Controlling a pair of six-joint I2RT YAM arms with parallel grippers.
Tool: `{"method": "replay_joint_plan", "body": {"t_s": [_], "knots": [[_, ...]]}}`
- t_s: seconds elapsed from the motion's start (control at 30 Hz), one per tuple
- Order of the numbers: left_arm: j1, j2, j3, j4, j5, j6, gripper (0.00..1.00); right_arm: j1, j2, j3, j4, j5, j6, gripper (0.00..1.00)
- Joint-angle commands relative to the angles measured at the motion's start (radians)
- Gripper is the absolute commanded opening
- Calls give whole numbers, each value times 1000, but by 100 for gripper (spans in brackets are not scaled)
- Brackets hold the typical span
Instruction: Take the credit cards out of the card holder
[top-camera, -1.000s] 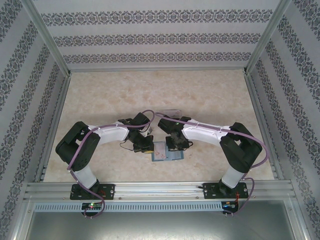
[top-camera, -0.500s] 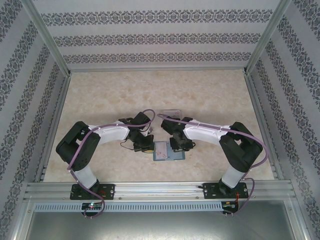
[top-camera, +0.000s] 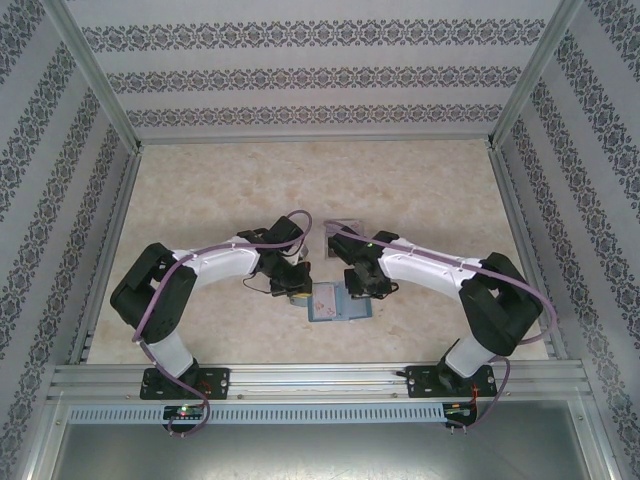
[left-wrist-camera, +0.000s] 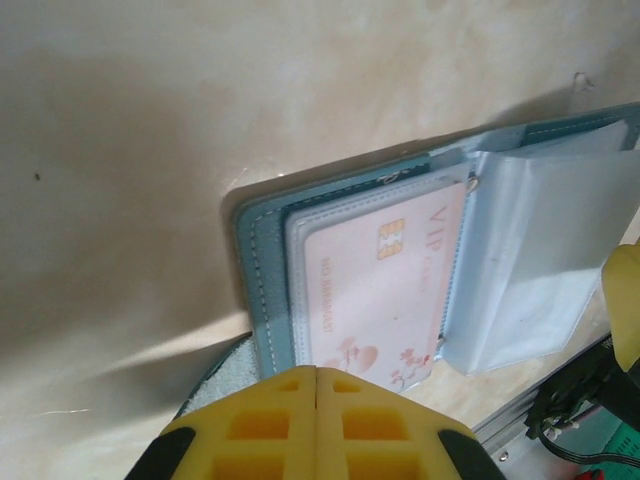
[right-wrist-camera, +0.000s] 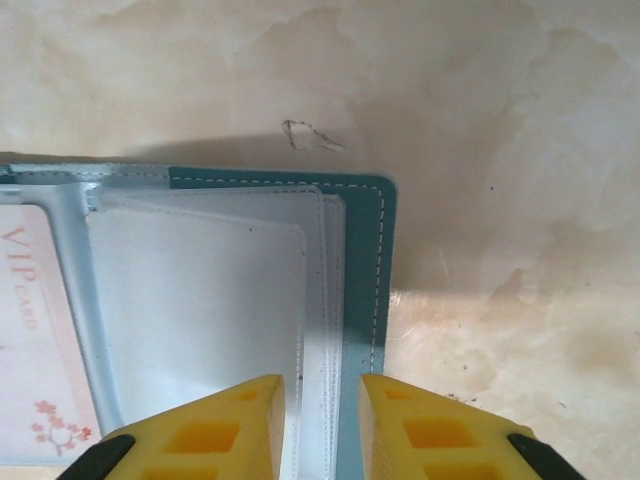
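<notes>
The teal card holder (top-camera: 342, 306) lies open flat on the table between the two grippers. In the left wrist view its teal edge (left-wrist-camera: 262, 290) frames clear sleeves, and a pale pink credit card (left-wrist-camera: 380, 280) with a gold chip sits inside the left sleeve. My left gripper (left-wrist-camera: 317, 370) is shut, its tips over the holder's near edge by the card's corner. My right gripper (right-wrist-camera: 322, 385) is open above the stacked clear sleeve edges on the right half of the holder (right-wrist-camera: 360, 250). The pink card (right-wrist-camera: 25, 320) shows at the left of that view.
A clear plastic tray (top-camera: 345, 228) sits just behind the grippers. Aluminium frame posts and patterned walls enclose the table, with a metal rail (top-camera: 320, 378) along the near edge.
The right gripper has slid to the holder's right edge and its jaws have opened a little. The holder lies spread about as wide as before. The left gripper stays shut at the left edge.
</notes>
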Motion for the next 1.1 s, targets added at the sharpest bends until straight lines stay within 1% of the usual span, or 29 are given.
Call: {"method": "replay_joint_plan", "body": {"t_s": [0.0,0.33,0.4,0.57,0.63,0.73,0.77,0.9,0.97,1.07], "knots": [[-9,-15,18,11,29,-3,0,-7,-36,10,17,-36,-3,27],[-26,30,36,54,64,-14,0,-13,-27,3,115,-164,27,24],[-28,39,33,60,70,-15,0,-11,-17,9,114,-164,29,24],[-37,55,31,67,73,-14,0,-3,-17,39,54,-94,27,26],[-40,62,29,70,76,-16,0,-2,-31,38,70,-103,33,26],[-43,69,26,77,78,-17,0,-6,-54,12,172,-191,65,26],[-45,71,27,77,77,-18,0,-7,-57,-2,220,-239,82,26],[-46,76,27,78,76,-17,0,-7,-29,-34,363,-364,142,25],[-46,76,28,78,75,-19,0,-8,-12,-46,407,-392,163,24],[-46,79,24,77,74,-18,0,-11,17,-55,421,-393,170,24]]}}
